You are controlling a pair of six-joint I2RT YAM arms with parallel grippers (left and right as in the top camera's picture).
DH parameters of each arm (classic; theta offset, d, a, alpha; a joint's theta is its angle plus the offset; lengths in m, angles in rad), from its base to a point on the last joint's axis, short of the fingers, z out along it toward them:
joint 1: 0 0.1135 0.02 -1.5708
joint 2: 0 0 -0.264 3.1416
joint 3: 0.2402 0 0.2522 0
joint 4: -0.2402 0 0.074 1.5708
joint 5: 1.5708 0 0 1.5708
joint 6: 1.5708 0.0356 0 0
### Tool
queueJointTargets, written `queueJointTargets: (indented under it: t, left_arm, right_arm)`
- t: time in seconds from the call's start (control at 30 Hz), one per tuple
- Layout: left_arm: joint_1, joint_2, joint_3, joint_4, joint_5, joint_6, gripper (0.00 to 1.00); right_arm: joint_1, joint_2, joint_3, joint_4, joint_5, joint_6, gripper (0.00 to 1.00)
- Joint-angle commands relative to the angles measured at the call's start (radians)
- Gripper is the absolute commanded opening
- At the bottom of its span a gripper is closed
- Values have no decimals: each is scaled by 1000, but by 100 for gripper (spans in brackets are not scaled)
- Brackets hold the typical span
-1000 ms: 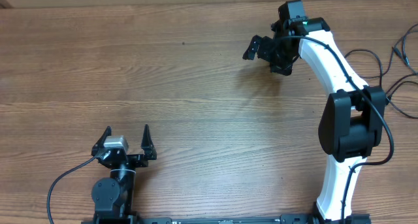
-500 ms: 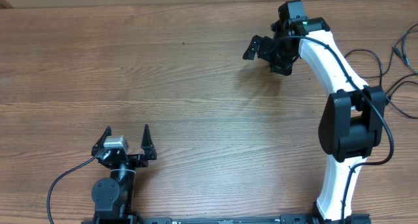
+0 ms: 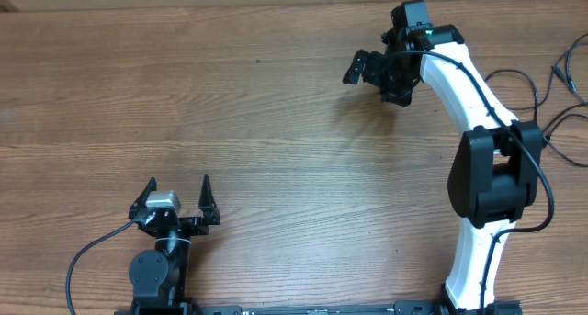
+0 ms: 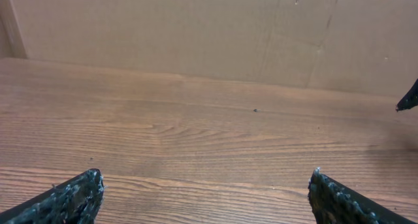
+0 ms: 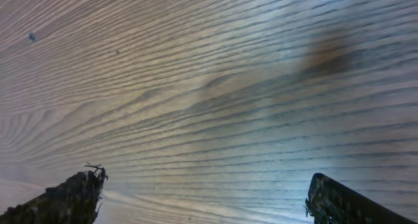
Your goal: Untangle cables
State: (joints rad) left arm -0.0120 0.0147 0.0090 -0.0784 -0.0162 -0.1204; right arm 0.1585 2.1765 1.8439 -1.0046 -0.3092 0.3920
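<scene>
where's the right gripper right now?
Overhead view: the right gripper is open over bare wood on the table's far side, right of centre, well away from the left gripper near the front-left edge.

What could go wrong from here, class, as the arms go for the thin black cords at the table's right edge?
The thin black cords lie at the brown wooden table's right edge, partly out of frame, beside the right arm's white-and-black elbow; swinging round could snag them or drag them off.
The open left pincer sits at the near left, far from them; it may not reach.
Neither wrist view shows the cords, so any grab starts blind.
</scene>
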Motion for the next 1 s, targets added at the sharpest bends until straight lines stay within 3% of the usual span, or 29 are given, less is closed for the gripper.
queueJointTargets:
  t: [0.0, 0.73, 0.97]
  left_arm:
    - [7, -11, -4, 2, -10, 20, 100]
    - [7, -11, -4, 2, -10, 20, 100]
    - [7, -11, -4, 2, -10, 20, 100]
  right_arm:
    - [-3, -3, 14, 7, 33, -1, 100]
    - [-3, -8, 14, -51, 258, -5, 100]
    - [-3, -92, 14, -51, 298, -5, 100]
